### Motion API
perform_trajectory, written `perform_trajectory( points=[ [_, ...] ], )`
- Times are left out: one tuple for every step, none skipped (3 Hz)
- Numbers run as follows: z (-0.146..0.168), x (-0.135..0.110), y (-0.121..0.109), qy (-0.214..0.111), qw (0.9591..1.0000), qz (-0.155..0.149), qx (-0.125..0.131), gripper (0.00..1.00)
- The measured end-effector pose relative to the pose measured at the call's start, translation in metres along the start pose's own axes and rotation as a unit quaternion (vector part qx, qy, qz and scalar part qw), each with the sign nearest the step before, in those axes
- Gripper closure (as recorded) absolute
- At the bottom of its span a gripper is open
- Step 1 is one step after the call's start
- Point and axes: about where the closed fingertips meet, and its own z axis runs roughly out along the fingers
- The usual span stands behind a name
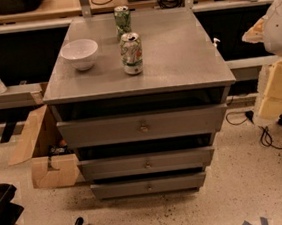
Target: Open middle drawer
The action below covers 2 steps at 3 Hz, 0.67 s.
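A grey cabinet (137, 79) stands in the middle of the view with three drawer fronts stacked one above the other. The middle drawer (111, 167) has a flat grey front with a small brass knob (147, 164) at its centre. A dark gap runs above the front and none of its inside shows. The top drawer (103, 131) and the bottom drawer (119, 189) have similar knobs. My gripper (276, 94) shows as pale yellowish pieces under a white arm part (279, 19) at the right edge. It is well to the right of the cabinet, apart from the drawers.
On the cabinet top stand a white bowl (80, 53) and two green-and-white cans (132, 53) (122, 20). A cardboard box (47, 154) lies on the floor to the left. A black chair part (3, 212) is at the bottom left. Cables (264, 134) lie on the floor at right.
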Motion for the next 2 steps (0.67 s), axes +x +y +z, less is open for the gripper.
perform_trajectory(
  points=[
    [0.000,0.000,0.000,0.000,1.0000,0.000,0.000,0.00],
    [0.018,-0.002,-0.003,-0.019,0.9998,0.001,0.009,0.00]
  ],
)
